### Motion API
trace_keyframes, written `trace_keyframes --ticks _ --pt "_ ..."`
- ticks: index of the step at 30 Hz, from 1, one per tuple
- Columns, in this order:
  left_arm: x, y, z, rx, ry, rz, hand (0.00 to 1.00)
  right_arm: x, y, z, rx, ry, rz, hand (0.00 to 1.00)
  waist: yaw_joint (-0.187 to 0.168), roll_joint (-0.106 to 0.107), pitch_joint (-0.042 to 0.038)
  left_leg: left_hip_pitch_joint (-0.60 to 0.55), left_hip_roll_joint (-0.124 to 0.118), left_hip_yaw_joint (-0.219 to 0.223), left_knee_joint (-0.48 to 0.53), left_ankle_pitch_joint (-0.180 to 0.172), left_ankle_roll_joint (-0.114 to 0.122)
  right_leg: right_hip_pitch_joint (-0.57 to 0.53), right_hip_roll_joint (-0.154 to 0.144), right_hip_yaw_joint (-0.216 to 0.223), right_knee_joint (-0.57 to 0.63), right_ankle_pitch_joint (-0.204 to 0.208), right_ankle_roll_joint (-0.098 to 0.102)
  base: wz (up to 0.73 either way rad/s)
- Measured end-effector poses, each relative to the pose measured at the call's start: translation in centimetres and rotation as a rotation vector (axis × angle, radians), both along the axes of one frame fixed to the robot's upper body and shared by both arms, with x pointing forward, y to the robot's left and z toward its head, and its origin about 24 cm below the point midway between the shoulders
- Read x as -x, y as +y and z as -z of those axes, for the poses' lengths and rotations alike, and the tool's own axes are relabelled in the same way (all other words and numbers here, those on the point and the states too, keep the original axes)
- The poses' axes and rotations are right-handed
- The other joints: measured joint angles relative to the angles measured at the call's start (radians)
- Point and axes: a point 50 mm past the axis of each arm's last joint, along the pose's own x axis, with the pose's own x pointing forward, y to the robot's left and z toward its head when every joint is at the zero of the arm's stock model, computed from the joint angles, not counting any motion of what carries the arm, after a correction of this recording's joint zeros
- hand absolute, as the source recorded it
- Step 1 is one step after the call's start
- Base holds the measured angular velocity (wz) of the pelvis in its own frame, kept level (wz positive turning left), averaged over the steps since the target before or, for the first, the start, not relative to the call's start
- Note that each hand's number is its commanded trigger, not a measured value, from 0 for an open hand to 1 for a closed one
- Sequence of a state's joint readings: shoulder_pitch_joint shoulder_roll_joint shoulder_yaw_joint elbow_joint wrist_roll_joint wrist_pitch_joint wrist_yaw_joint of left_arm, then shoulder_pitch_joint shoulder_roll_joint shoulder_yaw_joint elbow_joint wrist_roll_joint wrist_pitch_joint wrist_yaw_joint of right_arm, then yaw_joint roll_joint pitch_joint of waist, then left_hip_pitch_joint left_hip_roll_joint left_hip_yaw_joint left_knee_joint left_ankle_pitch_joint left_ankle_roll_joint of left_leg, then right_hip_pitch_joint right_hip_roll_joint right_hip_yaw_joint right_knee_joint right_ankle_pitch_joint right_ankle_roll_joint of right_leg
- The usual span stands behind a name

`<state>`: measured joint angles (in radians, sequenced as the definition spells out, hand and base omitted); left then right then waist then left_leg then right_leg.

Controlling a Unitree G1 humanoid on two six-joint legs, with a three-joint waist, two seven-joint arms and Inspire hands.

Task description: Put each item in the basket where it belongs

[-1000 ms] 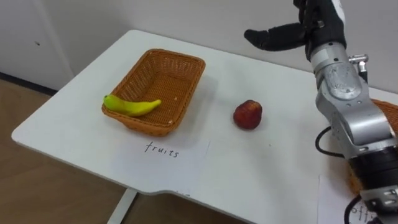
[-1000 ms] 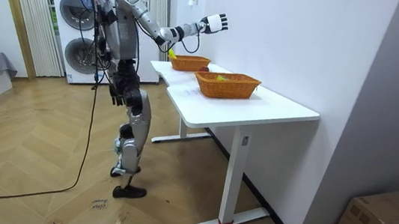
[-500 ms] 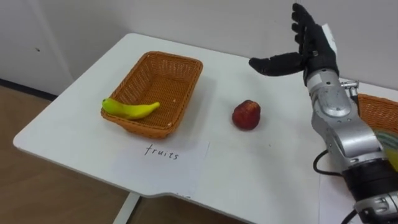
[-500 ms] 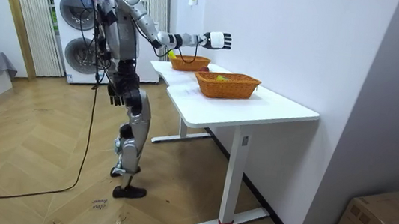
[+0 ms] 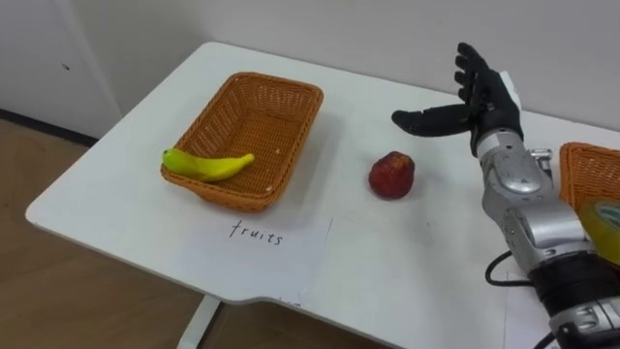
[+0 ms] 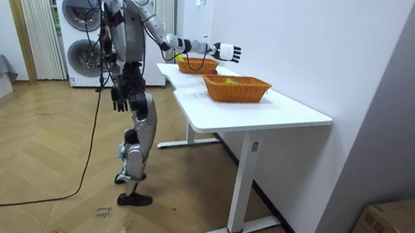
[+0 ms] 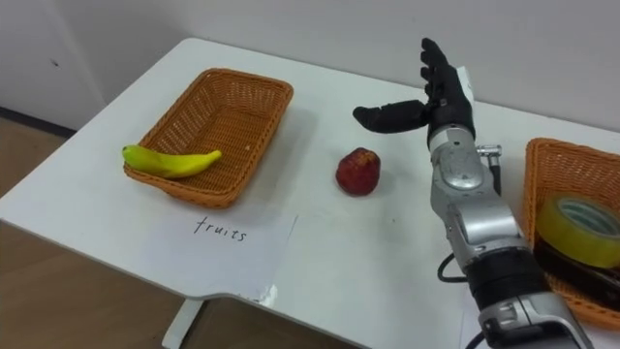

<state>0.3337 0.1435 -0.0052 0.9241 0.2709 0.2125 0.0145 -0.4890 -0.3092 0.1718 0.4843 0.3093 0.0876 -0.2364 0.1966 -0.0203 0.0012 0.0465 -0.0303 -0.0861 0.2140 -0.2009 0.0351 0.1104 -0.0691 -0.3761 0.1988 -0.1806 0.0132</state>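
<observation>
A red apple (image 5: 391, 175) lies on the white table (image 5: 126, 184), to the right of the fruit basket (image 5: 276, 92). A yellow banana (image 5: 206, 165) rests across that wicker basket's near left rim. My right hand (image 5: 477, 97) hovers open above the table, up and to the right of the apple, thumb stretched toward the left. At the right edge stands a second wicker basket (image 7: 562, 160) holding a roll of yellow tape (image 7: 578, 229). In the room view my right hand (image 6: 225, 52) reaches out over the table.
A paper label (image 5: 257, 242) with handwriting lies in front of the fruit basket. The table's near edge (image 5: 145, 267) runs close below it, with wooden floor (image 5: 58, 291) beyond. A wall stands behind the table. Washing machines (image 6: 81, 24) stand behind me.
My right hand has come down and forward from high above the table toward the apple, staying open. The apple, banana and baskets have not moved.
</observation>
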Motion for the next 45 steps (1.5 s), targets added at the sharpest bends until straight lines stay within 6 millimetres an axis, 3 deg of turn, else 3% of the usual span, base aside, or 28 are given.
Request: trace_keyframes --ticks 5,12,24,35,40,45 --pt "-0.1 0.0 0.0 0.005 -0.001 0.000 0.00 0.0 0.3 -0.2 0.001 -0.006 -0.020 0.00 0.002 -0.017 -0.0063 -0.007 -0.001 -0.002 0.007 0.002 0.000 -0.007 0.000 -0.001 0.000 0.000 0.000 0.00" --pt "-0.4 0.0 0.0 0.009 -0.008 0.002 0.00 0.0 0.8 0.2 0.004 0.013 -0.080 0.00 0.000 -0.035 0.0023 -0.010 -0.001 -0.007 0.007 0.002 0.000 -0.004 -0.001 -0.006 0.001 0.000 0.000 0.02" --pt "0.3 0.0 0.0 0.026 0.015 0.001 0.00 1.0 0.8 2.3 0.008 0.089 -0.115 0.00 0.001 -0.021 0.0083 -0.011 -0.002 -0.010 0.014 0.002 0.000 -0.001 -0.002 -0.009 0.004 0.000 0.000 0.00" --pt "0.6 -0.1 0.0 0.041 0.025 -0.003 0.00 1.1 0.7 2.4 0.049 0.092 -0.126 0.00 0.001 -0.015 0.0040 -0.010 -0.013 -0.032 0.023 0.002 0.000 0.010 -0.003 -0.012 0.002 -0.001 0.001 0.03" --pt "0.7 -0.1 0.0 0.040 0.030 -0.005 0.00 1.7 0.5 3.2 0.086 0.120 -0.136 0.00 0.001 -0.009 -0.0063 -0.005 -0.016 -0.038 0.024 0.002 0.001 0.017 -0.005 -0.022 0.003 -0.001 0.001 0.03" --pt "0.7 -0.1 0.0 0.039 0.031 -0.007 0.00 2.0 0.4 3.7 0.088 0.139 -0.137 0.00 0.001 -0.004 -0.0031 0.001 -0.016 -0.042 0.025 0.003 0.000 0.027 -0.006 -0.030 0.003 -0.003 0.002 0.03"
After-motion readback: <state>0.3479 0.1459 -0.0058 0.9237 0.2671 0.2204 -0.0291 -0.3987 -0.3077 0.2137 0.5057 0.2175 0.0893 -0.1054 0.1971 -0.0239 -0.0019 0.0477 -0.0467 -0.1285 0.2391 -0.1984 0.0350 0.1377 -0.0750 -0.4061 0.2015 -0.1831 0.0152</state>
